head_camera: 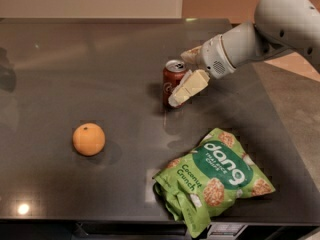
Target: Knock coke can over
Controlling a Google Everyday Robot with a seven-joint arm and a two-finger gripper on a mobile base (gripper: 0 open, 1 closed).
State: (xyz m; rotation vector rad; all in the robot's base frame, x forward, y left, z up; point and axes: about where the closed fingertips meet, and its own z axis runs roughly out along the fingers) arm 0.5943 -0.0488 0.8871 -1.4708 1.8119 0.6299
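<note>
The coke can (pixel 171 80) is a red can with a silver top, standing upright near the middle of the dark table (pixel 90 69). My gripper (pixel 186 73) comes in from the right on the white arm (pixel 270 29) and is open. Its near cream finger (pixel 189 88) lies across the can's right front side, touching or almost touching it. The far finger (pixel 192 54) sits behind the can's top right. The can's right side is partly hidden by the near finger.
An orange (pixel 89 139) lies on the table's left front. A green dang snack bag (pixel 215 176) lies at the front right, near the table's front edge. The table's right edge runs just under the arm.
</note>
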